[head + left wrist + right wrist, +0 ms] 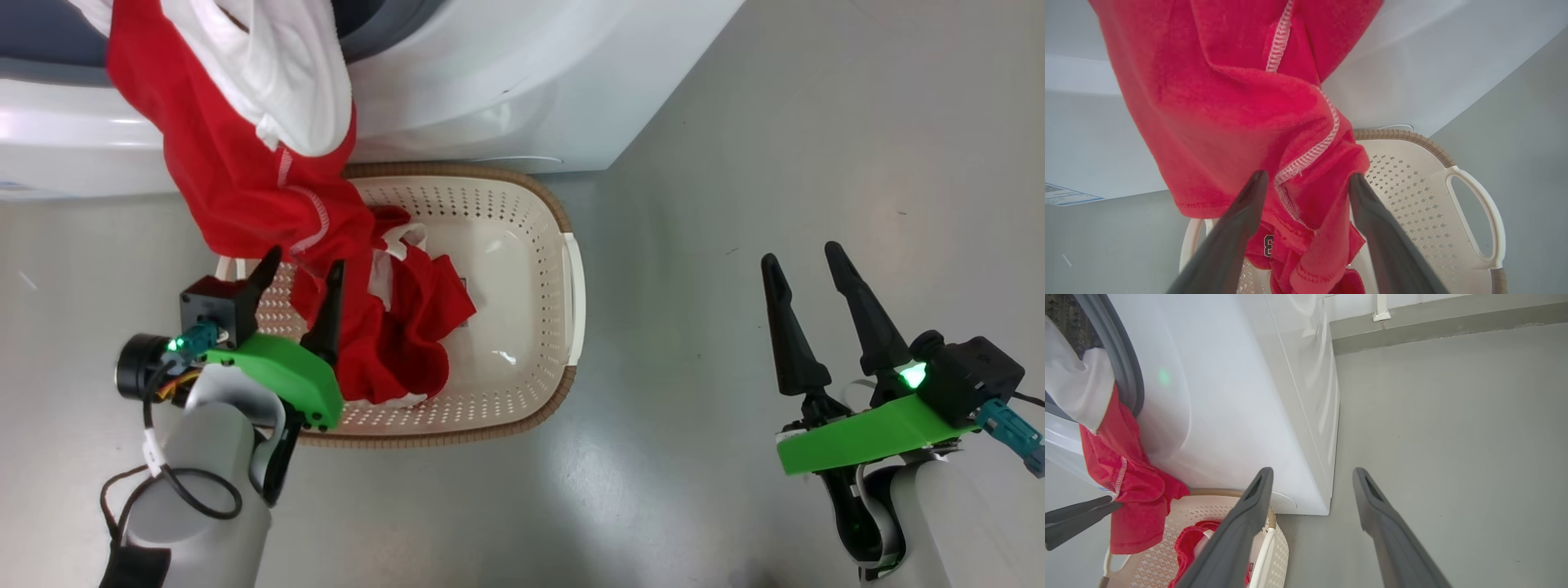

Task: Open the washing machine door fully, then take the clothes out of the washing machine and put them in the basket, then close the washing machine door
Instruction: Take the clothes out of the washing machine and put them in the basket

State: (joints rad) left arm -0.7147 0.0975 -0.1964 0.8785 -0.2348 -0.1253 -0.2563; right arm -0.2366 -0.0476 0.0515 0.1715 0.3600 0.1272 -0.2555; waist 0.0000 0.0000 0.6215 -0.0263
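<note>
The clothes [245, 180], red with white trim, hang from the washing machine [522, 73] mouth at eleven o'clock in the head view and trail into the basket [490, 200] near centre. At nine o'clock the left gripper [304, 260] is spread, its fingers flanking the red cloth. At three o'clock the right gripper [800, 255], also spread, hovers over the floor [694, 163].

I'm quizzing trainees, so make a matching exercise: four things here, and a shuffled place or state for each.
1 bright red fabric garment
2 cream perforated plastic basket
3 left pincer
4 right pincer

a open above grey floor
b on floor before white washing machine
c hanging from that machine's opening
d open, fingers flanking red fabric

Pairs: 1-c, 2-b, 3-d, 4-a
</note>
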